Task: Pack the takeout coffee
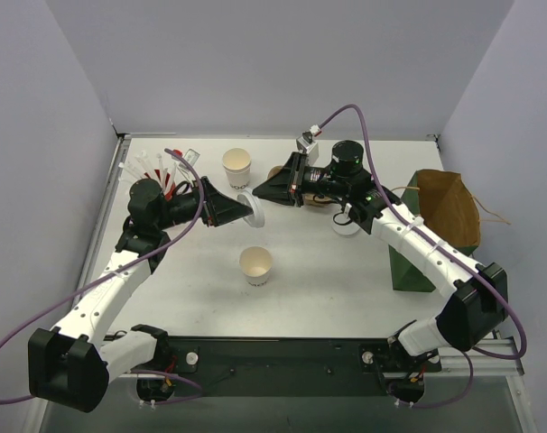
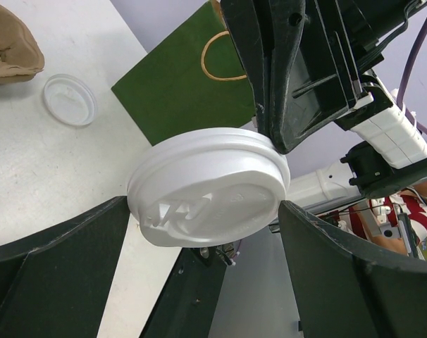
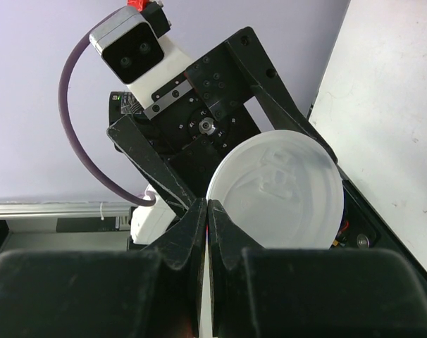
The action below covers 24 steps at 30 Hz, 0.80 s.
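Observation:
Two small white paper cups stand on the table, one in the middle and one at the back with faint dark print. A flat white lid hangs in the air between my two grippers. My left gripper is open around it; in the left wrist view the lid spans both fingertips. My right gripper is shut on the lid's rim, with its fingers pressed together at the edge of the lid. The brown pulp carrier is mostly hidden behind the right arm in the top view.
A red cup of white straws stands at the back left. A second lid lies under the right arm. A green paper bag with a brown inside stands on the right.

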Tool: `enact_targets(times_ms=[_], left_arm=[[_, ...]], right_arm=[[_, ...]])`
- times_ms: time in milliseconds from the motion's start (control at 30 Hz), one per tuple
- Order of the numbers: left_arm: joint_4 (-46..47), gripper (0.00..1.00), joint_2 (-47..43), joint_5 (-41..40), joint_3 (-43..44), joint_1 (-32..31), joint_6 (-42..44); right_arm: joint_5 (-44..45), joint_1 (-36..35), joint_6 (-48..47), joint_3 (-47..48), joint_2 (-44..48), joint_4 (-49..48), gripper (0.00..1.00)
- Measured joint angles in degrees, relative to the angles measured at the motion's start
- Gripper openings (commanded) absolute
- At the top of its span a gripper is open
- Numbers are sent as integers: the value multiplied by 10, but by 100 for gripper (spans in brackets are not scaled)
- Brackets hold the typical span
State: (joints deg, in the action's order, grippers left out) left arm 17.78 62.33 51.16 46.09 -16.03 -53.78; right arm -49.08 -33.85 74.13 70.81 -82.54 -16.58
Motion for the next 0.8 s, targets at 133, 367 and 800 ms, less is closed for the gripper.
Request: enact_targets(times_ms=[133, 367, 800], left_arm=[[-1, 97, 0, 0, 0, 0, 0], [-53, 97, -12, -15, 11, 0, 38], [-124, 97, -35, -50, 35, 0, 109]], right_arm=[[2, 0, -4, 0, 0, 4, 0], [12, 0, -13, 1, 0, 22, 0], [24, -8, -16, 8, 0, 34, 0]])
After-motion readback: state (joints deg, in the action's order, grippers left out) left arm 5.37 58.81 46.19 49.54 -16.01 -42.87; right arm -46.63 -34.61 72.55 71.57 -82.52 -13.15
